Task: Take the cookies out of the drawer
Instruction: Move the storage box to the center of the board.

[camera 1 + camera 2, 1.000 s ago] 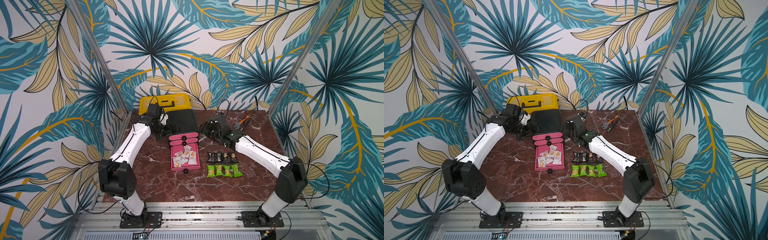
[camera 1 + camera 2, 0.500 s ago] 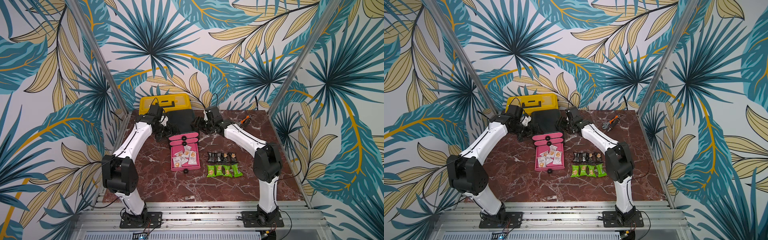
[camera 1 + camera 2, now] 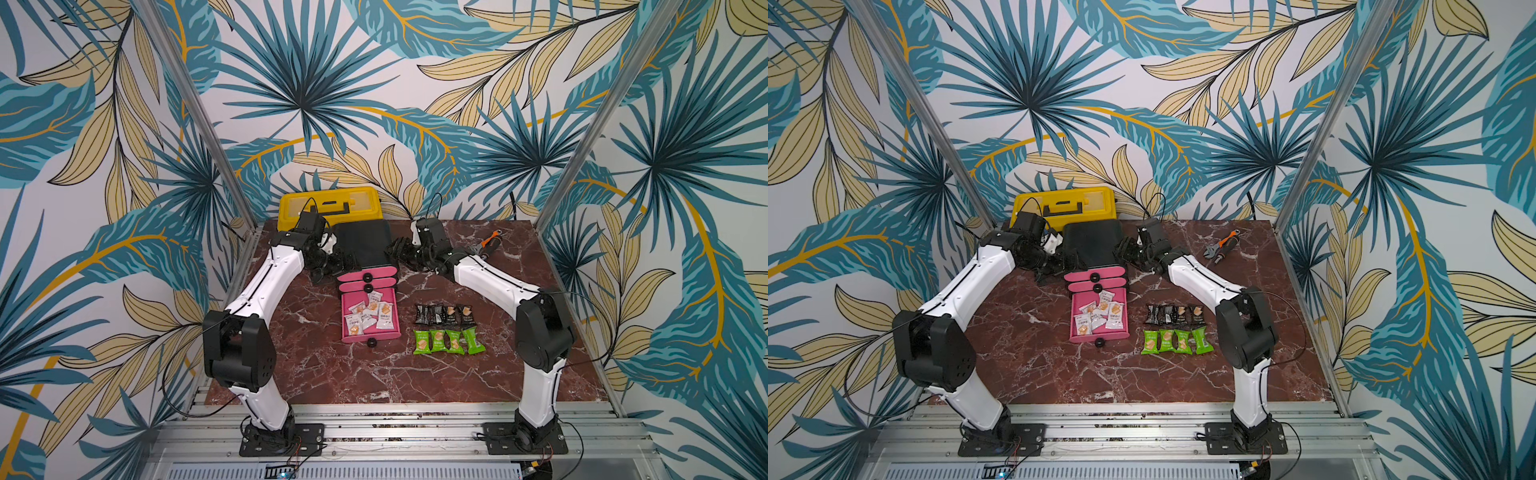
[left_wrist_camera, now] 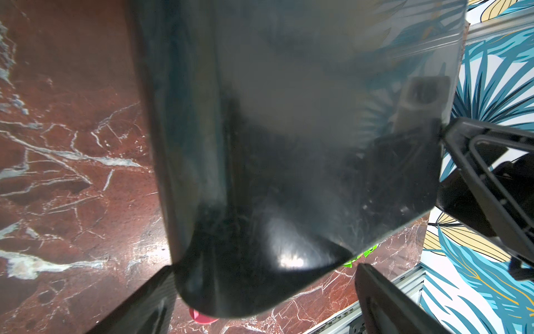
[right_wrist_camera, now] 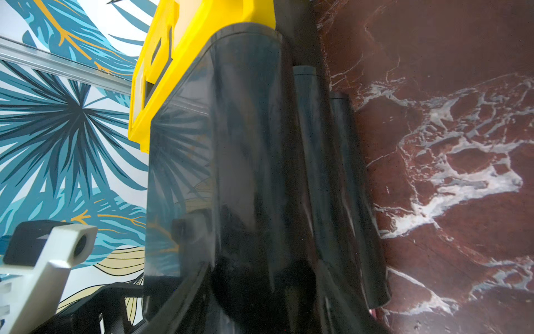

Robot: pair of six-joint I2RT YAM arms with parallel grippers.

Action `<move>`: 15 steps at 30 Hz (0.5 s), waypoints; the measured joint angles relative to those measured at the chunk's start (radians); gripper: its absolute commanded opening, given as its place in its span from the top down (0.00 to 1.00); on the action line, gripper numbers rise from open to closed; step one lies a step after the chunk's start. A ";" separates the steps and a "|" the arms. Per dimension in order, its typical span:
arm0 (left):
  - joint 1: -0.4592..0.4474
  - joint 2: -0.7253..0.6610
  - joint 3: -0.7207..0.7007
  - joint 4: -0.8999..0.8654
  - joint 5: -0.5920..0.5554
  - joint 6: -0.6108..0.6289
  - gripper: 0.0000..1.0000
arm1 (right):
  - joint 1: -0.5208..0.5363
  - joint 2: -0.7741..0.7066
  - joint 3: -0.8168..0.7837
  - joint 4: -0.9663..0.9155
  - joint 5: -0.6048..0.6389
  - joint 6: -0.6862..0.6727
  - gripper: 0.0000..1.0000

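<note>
A: Status?
B: On your desk (image 3: 316, 374), black cabinet (image 3: 361, 245) at the back, bottom pink drawer (image 3: 371, 336) pulled out. Black packets (image 3: 444, 314) and green packets (image 3: 446, 340) sit in rows beside it; white packets (image 3: 365, 318) are in the drawer.
A: Jaws?
B: Your left jaws: spread wide, straddling the cabinet's corner, no packet held. Right jaws: can't tell. White packets lie base-ward of both, about equally near.

Yellow case (image 3: 330, 208) is sitting at the back edge of the red marble table (image 3: 332, 374), against the leaf-print wall, black handle showing. Orange-handled wrench (image 3: 487, 244) is lying flat on the tabletop toward the back right, well apart from the case.
</note>
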 measured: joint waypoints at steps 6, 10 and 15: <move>0.003 -0.026 -0.025 -0.009 0.000 0.004 0.00 | 0.029 -0.049 -0.058 0.000 0.038 0.011 0.40; 0.003 -0.047 -0.040 -0.022 -0.001 0.004 0.00 | 0.049 -0.084 -0.088 -0.018 0.066 0.016 0.37; 0.003 -0.092 -0.042 -0.032 -0.017 0.016 0.00 | 0.091 -0.159 -0.113 -0.138 0.137 0.017 0.36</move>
